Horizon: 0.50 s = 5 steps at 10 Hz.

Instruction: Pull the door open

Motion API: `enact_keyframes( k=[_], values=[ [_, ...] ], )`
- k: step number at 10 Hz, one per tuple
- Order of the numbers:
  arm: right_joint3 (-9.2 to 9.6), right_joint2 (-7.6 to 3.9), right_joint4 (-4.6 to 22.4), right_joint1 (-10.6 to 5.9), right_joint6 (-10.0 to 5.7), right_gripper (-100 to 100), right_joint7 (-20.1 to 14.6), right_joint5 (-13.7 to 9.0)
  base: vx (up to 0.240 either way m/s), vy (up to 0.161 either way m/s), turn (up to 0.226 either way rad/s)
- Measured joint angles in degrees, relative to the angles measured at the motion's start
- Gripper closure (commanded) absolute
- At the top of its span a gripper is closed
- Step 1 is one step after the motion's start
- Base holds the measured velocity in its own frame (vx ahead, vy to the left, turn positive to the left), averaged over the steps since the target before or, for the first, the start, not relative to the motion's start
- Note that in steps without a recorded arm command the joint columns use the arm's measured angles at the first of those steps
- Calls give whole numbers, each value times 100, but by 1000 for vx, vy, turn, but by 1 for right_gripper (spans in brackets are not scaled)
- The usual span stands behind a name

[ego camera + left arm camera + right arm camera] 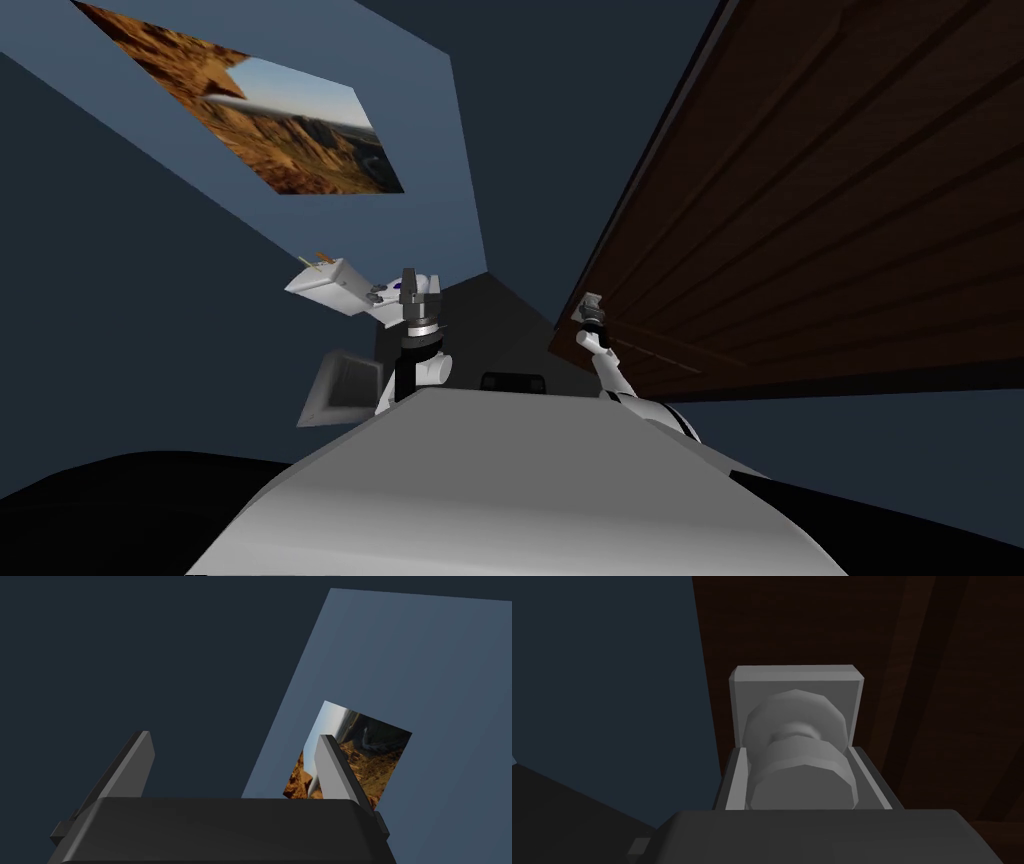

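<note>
Door [820, 200], dark brown with plank lines, stood close on my right in the head view, slanting with the camera. Empty dark background ran along its edge. Knob [802, 746] was plain grey and round. It sat on a square grey plate [797, 676] fixed to the door near that edge, just beside the dark background.

Right gripper [590, 312] was up at the door's edge, forearm rising from beside my chest. In the right wrist view its two fingers [735, 776] flanked the knob, one on each side and touching it. So it was clenched on the knob. The knob's front disc lay between the fingers, its neck and the plate just beyond the tips.

Left gripper [410, 285] was raised ahead of my chest, well apart from the door. It was released, with its fingers [142, 761] spread wide.
</note>
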Motion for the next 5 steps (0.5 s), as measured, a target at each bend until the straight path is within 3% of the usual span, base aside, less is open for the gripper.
enact_keyframes(
  k=[5],
  values=[
    [248, -94, -64, 85, 20, 100, -221, 47, -201, -37, 104]
  ],
)
